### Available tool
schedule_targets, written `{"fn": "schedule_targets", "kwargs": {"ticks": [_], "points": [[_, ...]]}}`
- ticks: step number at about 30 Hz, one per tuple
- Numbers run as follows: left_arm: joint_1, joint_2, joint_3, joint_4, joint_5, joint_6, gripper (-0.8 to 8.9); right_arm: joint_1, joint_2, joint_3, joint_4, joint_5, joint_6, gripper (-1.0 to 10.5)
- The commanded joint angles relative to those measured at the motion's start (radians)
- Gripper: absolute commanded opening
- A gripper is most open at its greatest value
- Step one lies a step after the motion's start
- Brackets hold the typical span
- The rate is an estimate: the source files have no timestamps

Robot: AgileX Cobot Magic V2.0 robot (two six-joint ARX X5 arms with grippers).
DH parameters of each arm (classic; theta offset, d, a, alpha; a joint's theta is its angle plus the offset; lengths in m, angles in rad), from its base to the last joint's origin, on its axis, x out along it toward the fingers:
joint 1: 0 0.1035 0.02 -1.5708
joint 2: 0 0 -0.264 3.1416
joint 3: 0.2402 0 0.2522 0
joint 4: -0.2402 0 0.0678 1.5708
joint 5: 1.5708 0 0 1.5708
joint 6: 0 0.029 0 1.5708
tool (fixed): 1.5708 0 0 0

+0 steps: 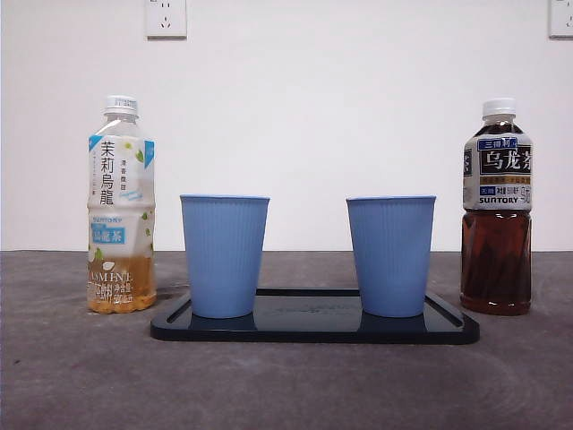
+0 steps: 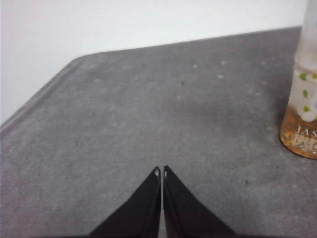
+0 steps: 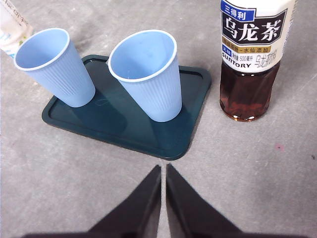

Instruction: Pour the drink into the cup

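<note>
Both grippers idle, jaws together: right gripper (image 3: 163, 168), left gripper (image 2: 161, 170). Mid-frame: two thin cups (image 1: 224, 255) (image 1: 391, 255) on tray (image 1: 313, 333), light, tippy. Far right: oolong bottle (image 1: 497, 206), capped, heavy-ish, slick; grab at label waist.

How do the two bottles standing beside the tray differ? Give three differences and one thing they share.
The jasmine tea bottle holds pale amber liquid, the oolong tea bottle dark brown. The jasmine tea bottle is about a quarter full, the oolong tea bottle over half. The jasmine label is white and blue, the oolong label dark. Both stand upright, white-capped, off the tray.
</note>
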Motion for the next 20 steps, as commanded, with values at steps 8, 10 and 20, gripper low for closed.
{"fn": "schedule_targets", "kwargs": {"ticks": [8,10,20], "points": [[0.002,-0.014,-0.014,-0.02,0.0,0.003,0.07,0.005,0.001,0.013,0.01,-0.002,0.008,0.1],[0.002,-0.014,-0.014,-0.015,0.0,0.003,0.07,0.005,0.001,0.013,0.01,-0.002,0.007,0.1],[0.002,-0.014,-0.014,-0.012,0.0,0.004,0.07,0.005,0.001,0.013,0.01,-0.002,0.008,0.1]]}}
